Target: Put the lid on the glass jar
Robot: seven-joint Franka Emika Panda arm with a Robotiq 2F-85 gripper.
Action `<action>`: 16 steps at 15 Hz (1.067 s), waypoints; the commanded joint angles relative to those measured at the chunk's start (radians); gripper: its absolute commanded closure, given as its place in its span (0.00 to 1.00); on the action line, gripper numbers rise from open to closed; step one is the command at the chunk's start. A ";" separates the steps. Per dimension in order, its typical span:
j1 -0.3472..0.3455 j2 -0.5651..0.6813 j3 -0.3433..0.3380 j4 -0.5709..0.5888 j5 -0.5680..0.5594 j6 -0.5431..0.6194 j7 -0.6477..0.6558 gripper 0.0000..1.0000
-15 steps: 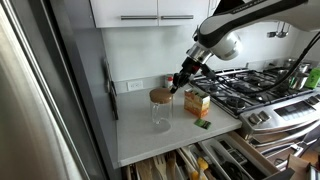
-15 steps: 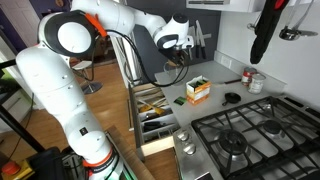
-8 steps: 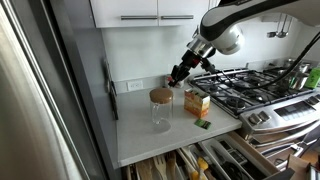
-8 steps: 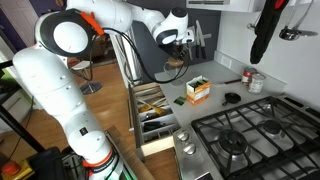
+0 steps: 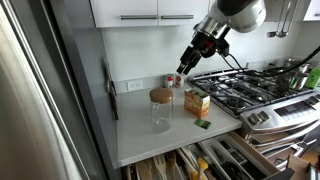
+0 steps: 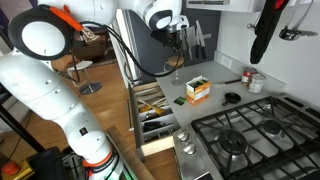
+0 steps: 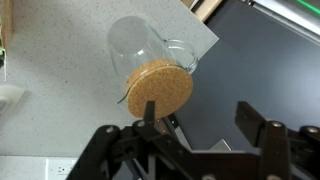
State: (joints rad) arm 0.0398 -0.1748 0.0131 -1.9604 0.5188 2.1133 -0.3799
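Observation:
The clear glass jar [image 5: 160,114] stands upright on the white counter in an exterior view, with the round cork lid [image 5: 160,96] lying flat on its mouth. My gripper [image 5: 184,70] hangs above and to the right of the jar, apart from the lid. In the wrist view the lid [image 7: 160,87] caps the jar [image 7: 138,48] just beyond my left finger. My gripper [image 7: 198,120] is open there, with nothing between its fingers [image 7: 249,117]. From the other side the gripper [image 6: 175,42] is raised over the jar [image 6: 176,72].
A yellow-orange box [image 5: 197,101] sits right of the jar, a small green item [image 5: 203,124] in front of it. Small red-capped jars [image 5: 172,80] stand by the wall. A gas stove [image 5: 245,88] lies further right. Open drawers [image 5: 200,160] jut out under the counter edge.
The gripper has opened and risen up and away from the lid on the jar. Jar and lid have stayed in place.

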 commanded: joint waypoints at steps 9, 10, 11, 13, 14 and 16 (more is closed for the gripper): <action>0.016 -0.232 -0.038 -0.077 -0.042 -0.172 0.036 0.00; 0.016 -0.256 -0.046 -0.094 -0.031 -0.166 0.038 0.00; 0.014 -0.282 -0.056 -0.120 -0.023 -0.159 0.039 0.00; 0.024 -0.228 -0.055 -0.061 -0.043 -0.154 0.032 0.00; 0.024 -0.244 -0.060 -0.074 -0.043 -0.154 0.032 0.00; 0.025 -0.260 -0.064 -0.089 -0.043 -0.154 0.032 0.00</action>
State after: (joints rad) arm 0.0411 -0.4357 -0.0321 -2.0517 0.4866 1.9578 -0.3550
